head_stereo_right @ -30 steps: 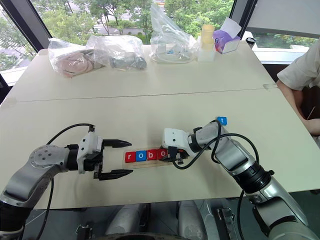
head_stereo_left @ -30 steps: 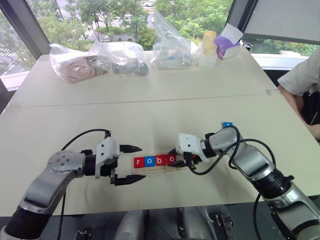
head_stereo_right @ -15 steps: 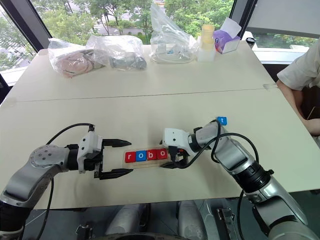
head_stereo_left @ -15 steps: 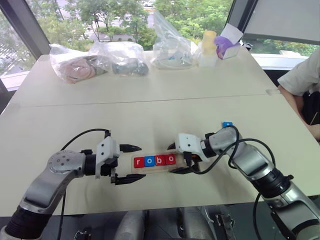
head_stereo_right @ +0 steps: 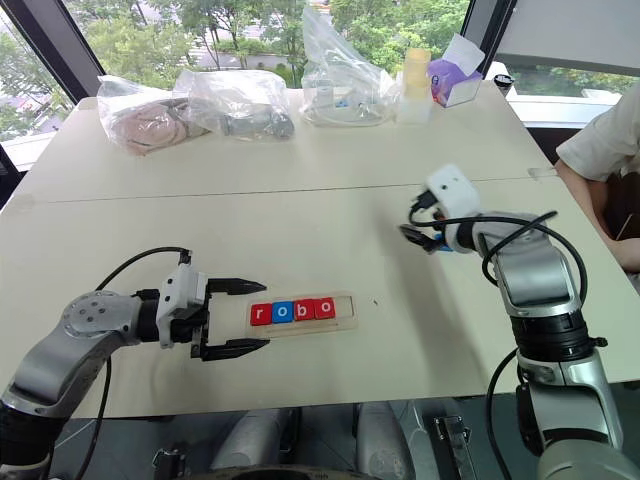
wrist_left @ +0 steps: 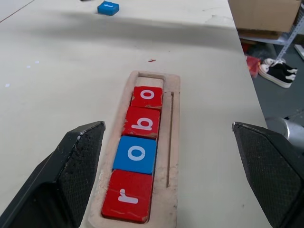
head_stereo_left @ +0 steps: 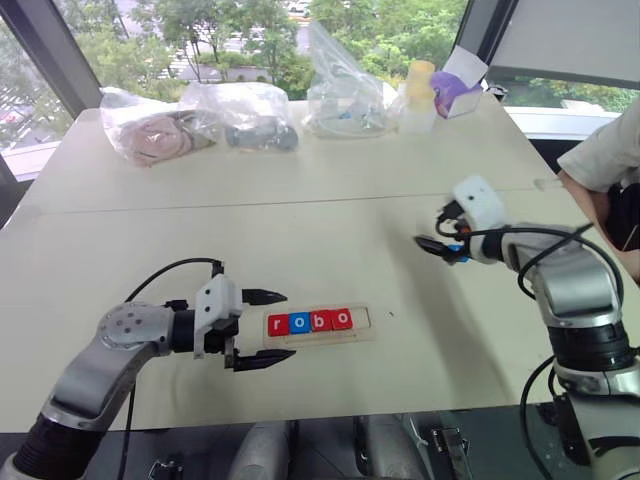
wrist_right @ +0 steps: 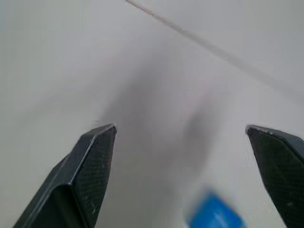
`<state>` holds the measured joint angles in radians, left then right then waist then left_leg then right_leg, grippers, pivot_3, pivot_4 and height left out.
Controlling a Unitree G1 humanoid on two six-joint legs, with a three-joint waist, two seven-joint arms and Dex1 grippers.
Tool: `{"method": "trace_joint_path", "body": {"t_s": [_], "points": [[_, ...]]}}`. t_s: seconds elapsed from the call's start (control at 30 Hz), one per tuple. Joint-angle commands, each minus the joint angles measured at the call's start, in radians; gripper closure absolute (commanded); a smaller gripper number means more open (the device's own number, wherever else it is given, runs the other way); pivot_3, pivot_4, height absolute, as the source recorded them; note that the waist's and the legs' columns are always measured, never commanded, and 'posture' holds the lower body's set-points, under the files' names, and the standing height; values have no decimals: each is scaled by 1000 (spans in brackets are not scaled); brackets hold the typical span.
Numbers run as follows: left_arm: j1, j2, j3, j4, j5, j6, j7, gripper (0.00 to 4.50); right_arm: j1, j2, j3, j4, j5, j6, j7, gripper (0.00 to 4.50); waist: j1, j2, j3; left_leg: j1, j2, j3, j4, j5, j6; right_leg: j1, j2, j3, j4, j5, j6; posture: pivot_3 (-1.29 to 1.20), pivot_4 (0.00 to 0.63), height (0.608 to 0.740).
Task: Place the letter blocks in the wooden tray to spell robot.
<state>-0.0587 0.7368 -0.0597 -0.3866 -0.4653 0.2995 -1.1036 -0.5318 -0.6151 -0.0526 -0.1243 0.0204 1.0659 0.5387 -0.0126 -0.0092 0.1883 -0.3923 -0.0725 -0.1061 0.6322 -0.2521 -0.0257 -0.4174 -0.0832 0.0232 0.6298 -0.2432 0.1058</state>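
The wooden tray (head_stereo_left: 364,331) lies near the table's front edge. Four letter blocks sit in it: red r (head_stereo_left: 277,323), blue o (head_stereo_left: 298,322), red b (head_stereo_left: 319,320), red o (head_stereo_left: 341,318); the slot at its right end is bare. My left gripper (head_stereo_left: 286,325) is open, its fingers either side of the tray's left end, touching nothing. A blue block (wrist_left: 108,7) lies apart at the right, just under my open right gripper (head_stereo_left: 433,236); the right wrist view shows this block (wrist_right: 216,216) below and between the fingers.
Clear plastic bags (head_stereo_left: 240,112) with items line the table's far edge, beside a yellow-capped bottle (head_stereo_left: 417,95) and a purple-and-white box (head_stereo_left: 455,88). A person's sleeve (head_stereo_left: 610,150) shows at the right edge. A seam (head_stereo_left: 300,205) crosses the table.
My right gripper opened, left the second o in the tray, and swung right and away to hover over the blue block. The left arm stayed still.
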Motion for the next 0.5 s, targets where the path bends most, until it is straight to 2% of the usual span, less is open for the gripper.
{"method": "trace_joint_path", "body": {"t_s": [0.03, 0.2, 0.4, 0.5], "points": [[-20, -8, -3, -6, 3, -14, 0, 0, -4, 53, -61, -37, -8, 83, -108, 69, -3, 0, 0, 0, 0, 0, 0, 0, 0, -1, 0, 0, 0, 0, 0, 0, 150, 740], [-22, -11, 0, -3, 8, -20, -3, 0, 2, 152, -136, -26, 19, 196, -196, 69, -1, 0, 0, 0, 1, 0, 0, 0, 0, -1, 3, 1, 1, 1, -1, 0, 150, 740], [-13, -9, 8, -12, 6, -16, -1, 0, 3, 181, -168, 18, 38, 199, -235, 69, -2, 0, 0, 0, 0, 1, 0, 1, 0, 0, 3, 0, 1, 1, 0, 0, 150, 740], [-9, -7, 11, -13, 6, -17, -1, 0, -2, 185, -178, 35, 51, 188, -246, 848, -2, 0, 0, 1, 0, 1, 1, 1, 0, 1, 3, 0, 1, 1, 0, 0, 150, 740]]}}
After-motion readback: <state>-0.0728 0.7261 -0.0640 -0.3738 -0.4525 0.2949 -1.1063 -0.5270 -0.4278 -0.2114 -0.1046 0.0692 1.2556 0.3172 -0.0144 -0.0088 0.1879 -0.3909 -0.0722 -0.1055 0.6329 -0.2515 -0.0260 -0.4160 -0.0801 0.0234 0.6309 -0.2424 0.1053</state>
